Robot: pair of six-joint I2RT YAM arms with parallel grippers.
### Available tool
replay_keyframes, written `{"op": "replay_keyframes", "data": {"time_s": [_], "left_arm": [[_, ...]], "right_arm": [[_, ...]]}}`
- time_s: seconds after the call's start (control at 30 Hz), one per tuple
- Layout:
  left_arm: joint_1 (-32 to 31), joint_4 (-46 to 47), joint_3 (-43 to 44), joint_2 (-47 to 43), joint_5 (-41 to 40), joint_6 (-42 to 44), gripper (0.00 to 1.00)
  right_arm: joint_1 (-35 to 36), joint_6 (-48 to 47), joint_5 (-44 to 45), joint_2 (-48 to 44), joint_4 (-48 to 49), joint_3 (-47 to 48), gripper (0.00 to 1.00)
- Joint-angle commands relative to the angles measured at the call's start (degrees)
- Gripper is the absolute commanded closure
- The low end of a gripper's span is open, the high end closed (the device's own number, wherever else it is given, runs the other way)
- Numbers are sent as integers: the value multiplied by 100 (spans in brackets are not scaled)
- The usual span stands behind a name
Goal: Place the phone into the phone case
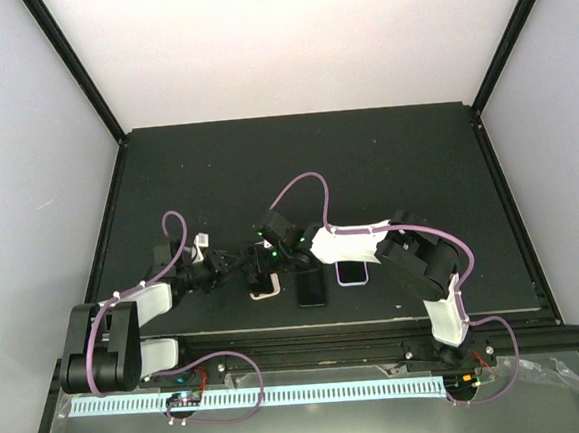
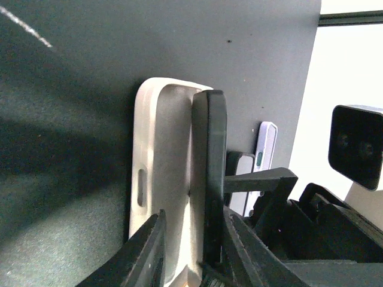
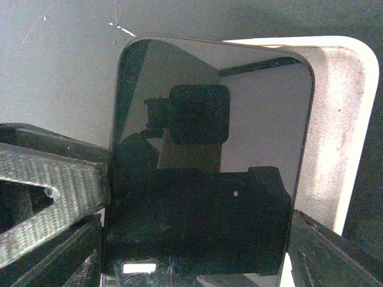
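Note:
The white phone case (image 2: pixel 161 149) lies open side up on the dark mat, near the front edge (image 1: pixel 265 292). The black phone (image 3: pixel 209 149) stands tilted on one long edge inside the case (image 3: pixel 338 119). My right gripper (image 3: pixel 200 203) is shut on it across its width. Seen edge-on in the left wrist view, the phone (image 2: pixel 209 155) rises from the case's far side. My left gripper (image 2: pixel 194 215) straddles that edge: one finger touches the phone and the other hangs over the case floor with a gap. From above, both grippers (image 1: pixel 235 264) (image 1: pixel 273 261) meet over the case.
A second black phone (image 1: pixel 311 287) lies flat just right of the case. A lavender-edged case (image 1: pixel 354 270) lies beyond it, also showing in the left wrist view (image 2: pixel 266 149). The mat (image 1: pixel 366 170) stretches back to white walls.

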Motion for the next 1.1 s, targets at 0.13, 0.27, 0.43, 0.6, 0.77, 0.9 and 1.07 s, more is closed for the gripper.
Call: {"op": "replay_keyframes", "data": {"time_s": [0.13, 0.27, 0.43, 0.6, 0.77, 0.9, 1.07], "left_arm": [[-99, 281, 42, 371, -33, 139, 84], [-100, 31, 82, 355, -239, 331, 87], [-107, -253, 201, 374, -384, 557, 88], [-108, -342, 265, 357, -413, 597, 88], [-117, -385, 313, 346, -445, 632, 89], [-138, -369, 330, 347, -473, 641, 89], [-226, -322, 395, 417, -494, 671, 90]], "right_arm": [[36, -72, -74, -161, 104, -97, 19], [31, -225, -89, -280, 118, -108, 16], [18, -381, -69, -406, 106, -142, 15], [-16, -558, 105, -622, -23, -234, 18], [-127, -758, 434, -826, -249, -399, 25], [-288, -857, 567, -874, -386, -588, 33], [-338, -879, 456, -768, -351, -678, 45]]}}
